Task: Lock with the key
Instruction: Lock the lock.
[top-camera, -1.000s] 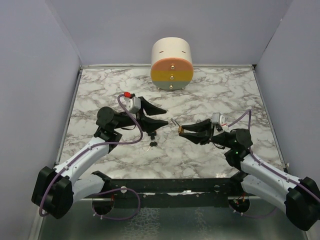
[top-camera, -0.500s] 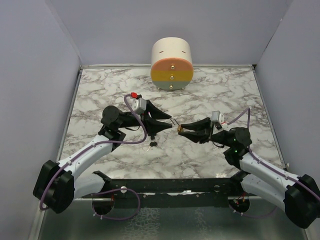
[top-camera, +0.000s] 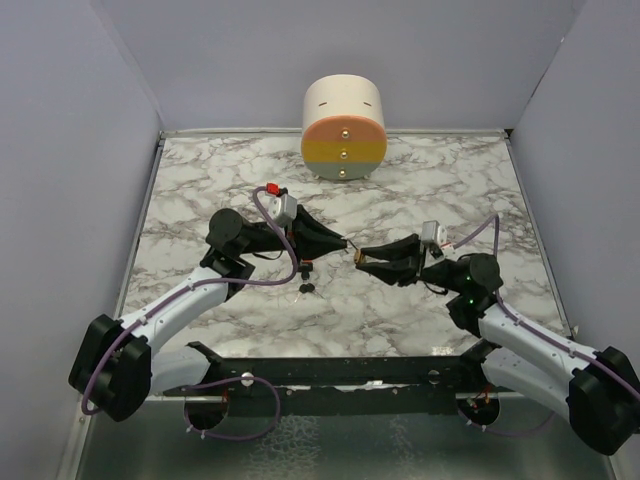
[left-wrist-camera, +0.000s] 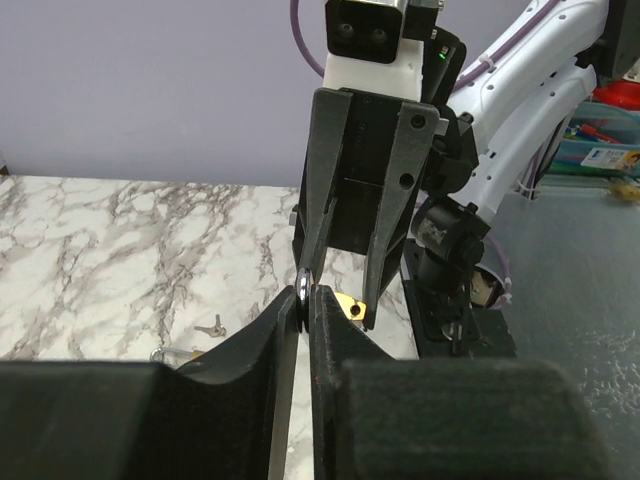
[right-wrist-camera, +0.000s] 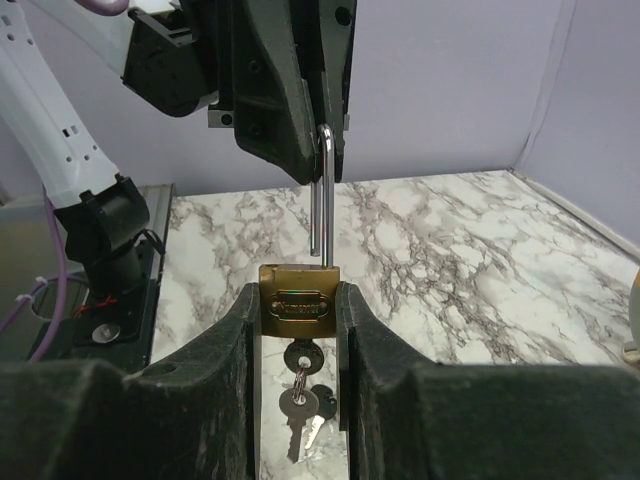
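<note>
Clamping the brass padlock (right-wrist-camera: 300, 303) by its flanks in the right gripper (top-camera: 364, 258), holding it above the marble table (top-camera: 430, 190) at mid-scene, with the key bunch (right-wrist-camera: 299, 400) lying apart on the table and the shackle (right-wrist-camera: 322, 190) standing out, sprung open. Nipping the left gripper (left-wrist-camera: 303, 298) onto the shackle's far bend, jaws narrowed to a slit with the steel between the tips. Judging it a grip, or a hair short of one.

Probably pressing the shackle home as the step in hand. Doing it well:
- Pushing straight along the shackle's legs toward the body, never across them.
- Lining the free leg, which ends just short of the body, over its hole first.
- Bracing firmly with the right gripper, so as not to let the body slide out between the pads.
- Staying clear of the loose keys, likely needed afterward for the turn.
- Squeezing firmly enough, since too light a pinch risks the thin round steel slipping from the tips.

Comparing with a second ago: closing in from a wide gape, moving up from a stand-off left of the lock, reaching further right with the left arm. Keeping the right gripper's hold and the padlock's place unchanged. Leaving the loose keys (top-camera: 307, 288) on the same spot of the table.
</note>
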